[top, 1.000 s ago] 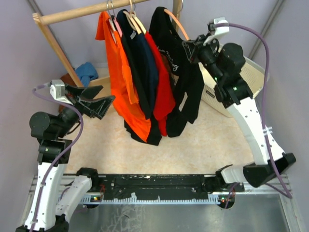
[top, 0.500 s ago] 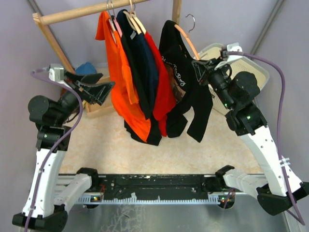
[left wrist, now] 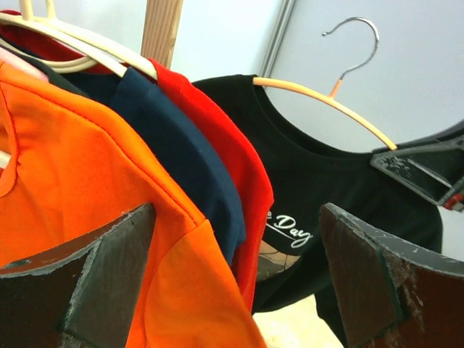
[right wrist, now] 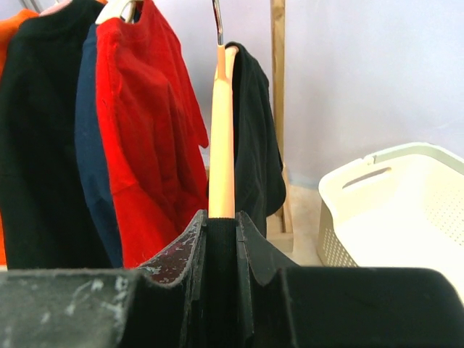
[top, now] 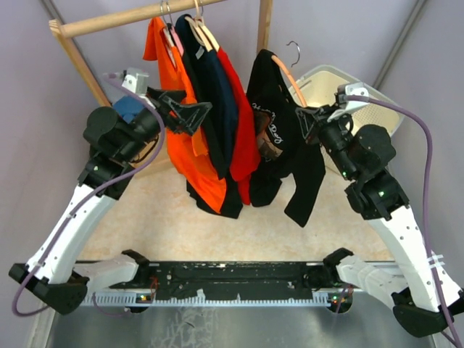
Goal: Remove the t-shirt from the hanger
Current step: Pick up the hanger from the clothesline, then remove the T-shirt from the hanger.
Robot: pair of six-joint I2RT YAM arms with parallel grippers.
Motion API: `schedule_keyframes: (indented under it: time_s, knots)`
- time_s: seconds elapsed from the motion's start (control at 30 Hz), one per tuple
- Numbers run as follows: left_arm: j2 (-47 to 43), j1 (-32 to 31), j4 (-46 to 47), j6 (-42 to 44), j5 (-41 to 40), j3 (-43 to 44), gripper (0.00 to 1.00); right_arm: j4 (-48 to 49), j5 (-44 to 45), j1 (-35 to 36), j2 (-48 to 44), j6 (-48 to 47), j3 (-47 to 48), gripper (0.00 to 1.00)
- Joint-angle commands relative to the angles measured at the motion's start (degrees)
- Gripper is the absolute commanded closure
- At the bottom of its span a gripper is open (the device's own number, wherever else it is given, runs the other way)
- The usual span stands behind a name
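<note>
A black t-shirt hangs on an orange hanger with a metal hook, off the rail and held in the air. My right gripper is shut on the hanger's right shoulder with the shirt's cloth in it; the right wrist view shows the orange hanger rising from between the jaws and the black shirt beside it. My left gripper is open and empty, raised in front of the hanging clothes. In the left wrist view the black shirt and its hanger lie beyond the open fingers.
An orange shirt, a navy one and a red one hang on the wooden rail. A white laundry basket stands at the right behind my right arm. A blue cloth lies at the rack's left foot.
My right gripper has pulled the black shirt and hanger off the rail, rightward and down. My left arm has risen and swung right, up to the hanging clothes, still open.
</note>
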Motion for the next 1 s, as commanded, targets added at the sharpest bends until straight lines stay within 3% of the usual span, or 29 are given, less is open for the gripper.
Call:
schedule_keyframes:
  time_s: [0.0,0.27,0.37,0.97]
  knots:
    - [0.6,-7.3,0.1,6.4,-10.4,4.2,0.0,4.3,2.2,0.7,-4.8,-1.2,-0.8,1.0]
    - [7.1,-28.3,0.1,17.0,-29.1,7.4,0.0,0.8,4.0,0.7,-9.8,-0.4,-4.6,1.0]
    - [11.1,-33.5,1.7,20.2,-34.9,8.7,0.0,-1.0,4.5,0.7,-11.6,0.2,-6.1,1.0]
    - [27.3,-33.7,12.0,16.9,-35.4,11.0,0.0,-8.7,4.0,0.7,-23.2,4.1,-12.2,1.0]
